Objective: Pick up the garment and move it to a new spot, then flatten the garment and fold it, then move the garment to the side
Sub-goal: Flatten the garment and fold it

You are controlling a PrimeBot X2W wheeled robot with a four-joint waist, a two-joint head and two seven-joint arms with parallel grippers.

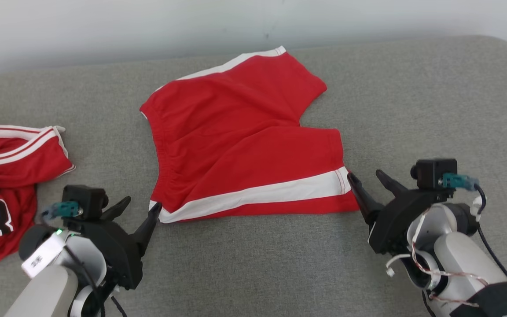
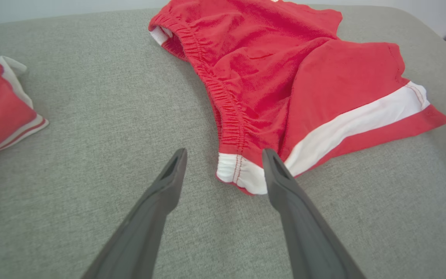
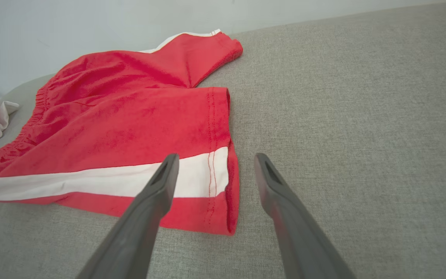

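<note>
Tooling: left gripper (image 1: pixel 143 202), spread, at near-left waistband corner of shorts (image 1: pixel 244 145); right gripper (image 1: pixel 364 174), spread, at near-right hem. I'd pinch both layers together.

The left gripper (image 1: pixel 141 204) and the right gripper (image 1: pixel 364 175) pointed forward and slightly inward, each with fingers spread wide apart.

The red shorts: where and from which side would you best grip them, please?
Probably the two near corners: waistband corner with the left gripper, striped hem corner with the right gripper, low from the robot's side, since the shorts lie flat, that edge nearest.
</note>
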